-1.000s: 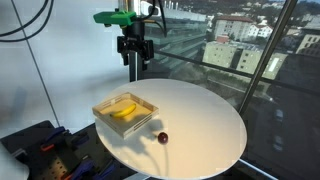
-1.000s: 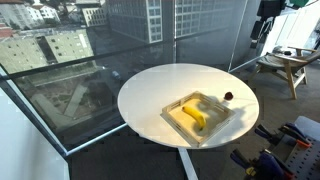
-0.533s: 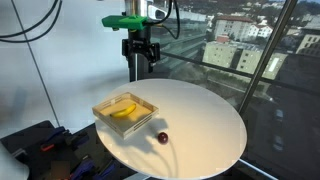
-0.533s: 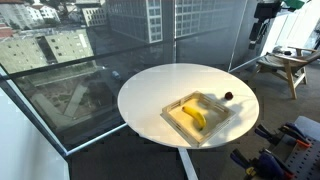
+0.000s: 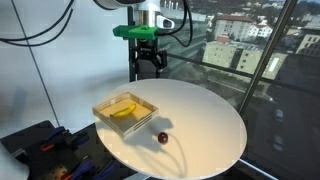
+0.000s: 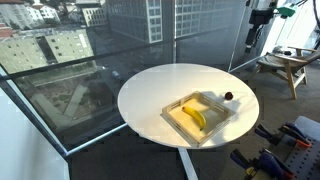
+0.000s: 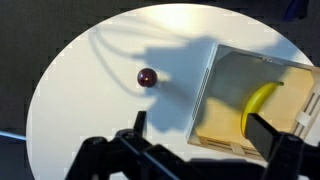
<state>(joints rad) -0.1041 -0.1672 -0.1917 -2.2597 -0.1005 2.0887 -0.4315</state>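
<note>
My pincer (image 5: pixel 150 67) hung spread wide and empty, high above the round white table (image 5: pixel 205 125). In the wrist view, the small dark red ball (image 7: pixel 147 77) lay at about eleven o'clock from my fingertips. The banana (image 7: pixel 260 103) lay in its wooden tray (image 7: pixel 225 122) at two o'clock, ball and tray apart.

Round white tabletop (image 5: pixel 205 115) mid-scene, over grey floor (image 6: pixel 120 158). Behind, tall window panes (image 6: pixel 130 30) with city buildings (image 5: pixel 240 27) outside. Far right in an exterior view, low wooden armchair (image 6: pixel 283 63). Near left, blue and black clamps (image 5: pixel 38 142) on the robot's stand.
</note>
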